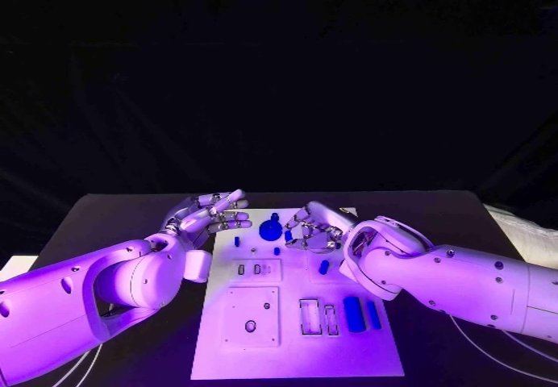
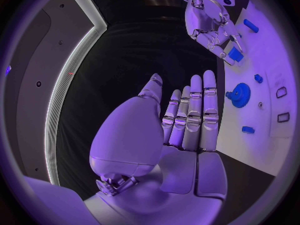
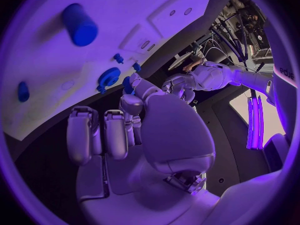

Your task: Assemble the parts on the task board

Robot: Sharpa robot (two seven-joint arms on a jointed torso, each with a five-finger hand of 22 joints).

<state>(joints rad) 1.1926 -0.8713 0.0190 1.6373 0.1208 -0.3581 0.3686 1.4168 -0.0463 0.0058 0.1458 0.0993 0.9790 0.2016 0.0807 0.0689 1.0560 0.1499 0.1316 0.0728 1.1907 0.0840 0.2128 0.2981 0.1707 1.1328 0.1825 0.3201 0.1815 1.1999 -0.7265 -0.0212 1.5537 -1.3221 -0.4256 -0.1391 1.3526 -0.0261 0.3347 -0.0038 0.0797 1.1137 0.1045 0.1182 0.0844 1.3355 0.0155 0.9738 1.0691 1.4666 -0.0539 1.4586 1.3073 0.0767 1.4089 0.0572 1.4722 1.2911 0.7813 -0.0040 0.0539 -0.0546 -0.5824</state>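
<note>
- Task board (image 1: pixel 291 339): white plate, centre of the black surface (image 1: pixel 116 214), long axis running 12–6 o'clock in head view.
- Left hand (image 1: pixel 213 211): at board's 10–11 o'clock corner, over the board's left edge. Fingers straight, side by side, thumb apart; palm flat and bare in left wrist view (image 2: pixel 187 120). Holds nothing, part open.
- Right hand (image 1: pixel 316 228): over the board's far end, approx 12–1 o'clock from board centre. Fingers curled in toward the board. A small blue piece (image 2: pixel 235 54) sits right at its fingertips in left wrist view; cannot tell if it's pinched or just lying beneath, so state not clear.
- Blue gear-like round part (image 1: pixel 271 230): on board's far end, at 9 o'clock from right hand, between the two hands. Also seen in left wrist view (image 2: pixel 239 93) and right wrist view (image 3: pixel 107 78).
- Small blue peg (image 1: pixel 237 240): just beside the gear part, at its 8 o'clock, near left hand's fingertips.
- Blue cylinder (image 1: pixel 353 313): lying on board's near-right area, approx 4 o'clock from board centre, a thinner blue bar (image 1: pixel 373 314) at its 3 o'clock.
- Small blue part (image 1: pixel 324 266): on board at 6 o'clock from right hand, close by the right arm.
- Near-left of board: square recessed plate w/ oval hole (image 1: pixel 250 326), at 7 o'clock from centre.
</note>
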